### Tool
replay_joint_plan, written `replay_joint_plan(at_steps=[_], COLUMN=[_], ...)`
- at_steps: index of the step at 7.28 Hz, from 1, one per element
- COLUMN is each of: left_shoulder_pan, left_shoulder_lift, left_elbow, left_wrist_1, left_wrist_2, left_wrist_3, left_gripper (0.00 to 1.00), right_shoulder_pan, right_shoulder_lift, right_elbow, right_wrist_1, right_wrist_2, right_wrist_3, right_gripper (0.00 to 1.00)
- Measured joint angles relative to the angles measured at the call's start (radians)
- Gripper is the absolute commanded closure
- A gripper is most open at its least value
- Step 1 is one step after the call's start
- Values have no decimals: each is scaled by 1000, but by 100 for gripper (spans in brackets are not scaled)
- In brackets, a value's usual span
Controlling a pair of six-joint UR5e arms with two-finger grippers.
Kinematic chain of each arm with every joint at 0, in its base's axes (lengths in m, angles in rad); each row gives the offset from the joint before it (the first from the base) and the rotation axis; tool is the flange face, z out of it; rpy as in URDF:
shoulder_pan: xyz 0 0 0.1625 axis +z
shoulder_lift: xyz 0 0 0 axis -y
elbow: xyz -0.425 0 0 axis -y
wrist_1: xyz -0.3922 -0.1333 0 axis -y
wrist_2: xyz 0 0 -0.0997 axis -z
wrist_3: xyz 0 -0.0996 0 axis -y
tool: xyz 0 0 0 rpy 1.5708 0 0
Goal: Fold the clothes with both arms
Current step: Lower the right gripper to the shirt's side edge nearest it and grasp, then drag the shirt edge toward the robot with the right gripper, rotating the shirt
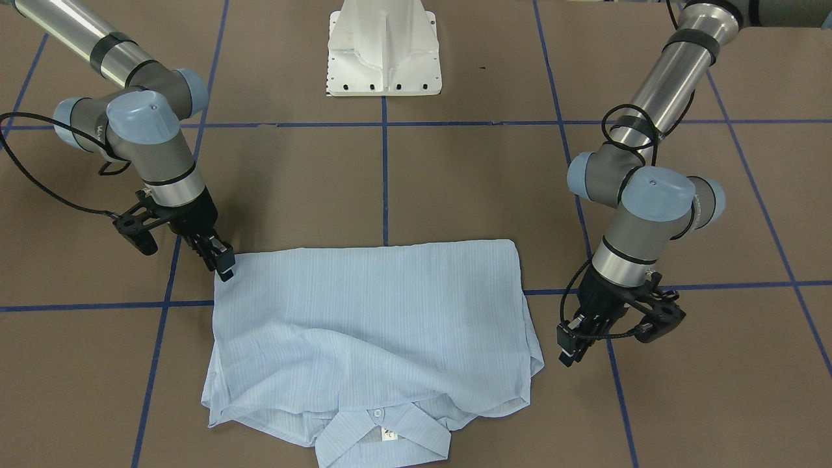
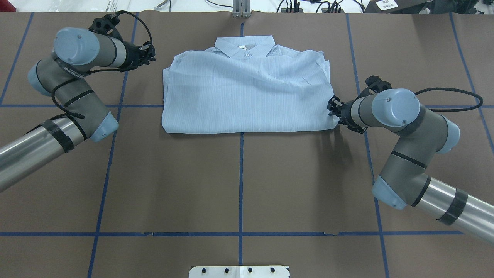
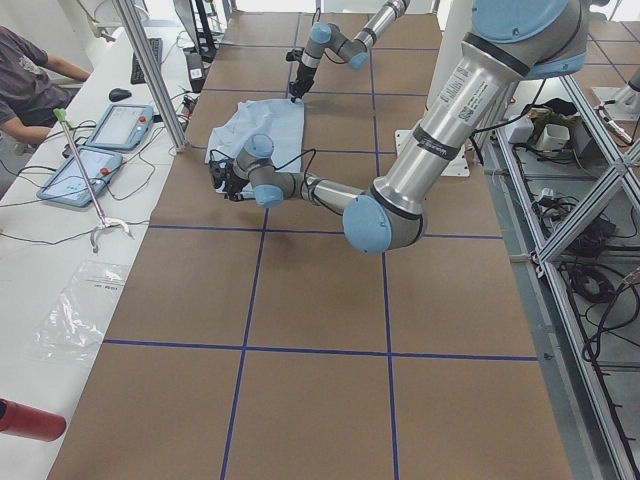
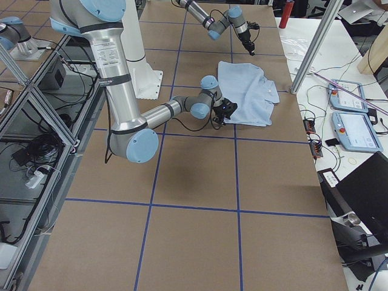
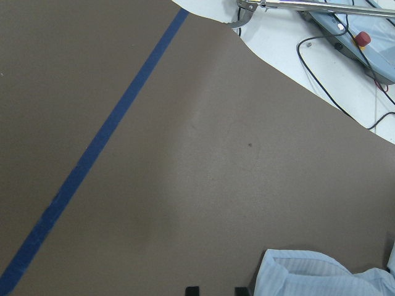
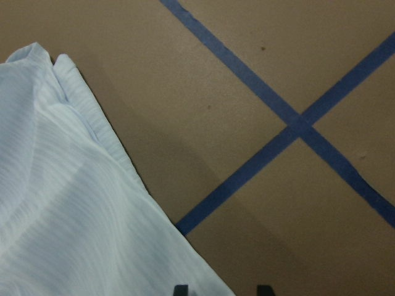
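Collar (image 1: 383, 442) of the pale-blue shirt (image 1: 370, 312) is seen closest to the front-facing camera, at the shirt's edge away from the white pedestal base (image 1: 383, 52). 1 small white button (image 1: 376, 412) is visible at the collar. Shirt is laid flat on the brown surface (image 1: 455, 182), folded into a rough rectangle, with wrinkles noted near the collar end. It is positioned between the 2 arms and laid over 2 blue tape lines (image 1: 97, 306).

Right claw (image 1: 224, 263) is placed at the shirt's corner nearest the base, on the robot's right side. Whether the tips actually touch the fabric cannot be told. In the right wrist view the 2 fingertips (image 6: 180, 290) are seen spread apart, with the shirt edge running in between them over brown surface. Claw is not clenched on the cloth: released.

Left claw (image 1: 571, 348) is held low just beside the shirt's opposite side, toward the collar end, apart from the cloth. In the left wrist view its fingertips (image 5: 192, 290) are seen spread, bare surface between, a shirt corner off to 1 side. Released, nothing grasped.

Left arm (image 1: 650, 195) and right arm (image 1: 143, 130) are both bent at the wrist, claws pointed down at the surface. 1 seated person (image 3: 25, 80) is partly seen at the edge of the left side view.
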Motion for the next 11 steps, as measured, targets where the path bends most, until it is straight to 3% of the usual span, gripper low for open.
replay_joint_plan(at_steps=[3, 5, 6, 8, 10, 11], left_shoulder_pan=[1, 1, 2, 3, 3, 5], left_shoulder_lift=[0, -1, -1, 0, 15, 41], left_elbow=[-1, -5, -9, -25, -63, -108], left_wrist_1=[0, 0, 0, 1, 1, 2], left_wrist_2=[0, 0, 0, -1, -25, -57], left_wrist_3=[0, -2, -3, -5, -6, -9], left_gripper=[68, 68, 68, 68, 68, 68], right_shoulder_pan=[5, -27, -82, -304, -536, -630], right_shoulder_lift=[-13, -50, -86, -159, -199, -210], right_elbow=[49, 170, 284, 519, 659, 704], right_wrist_1=[-3, -66, -151, -381, -587, -656], right_wrist_2=[2, 0, -3, -45, -62, -44], right_wrist_3=[0, 10, 19, 46, 56, 57], right_gripper=[100, 100, 100, 100, 100, 59])
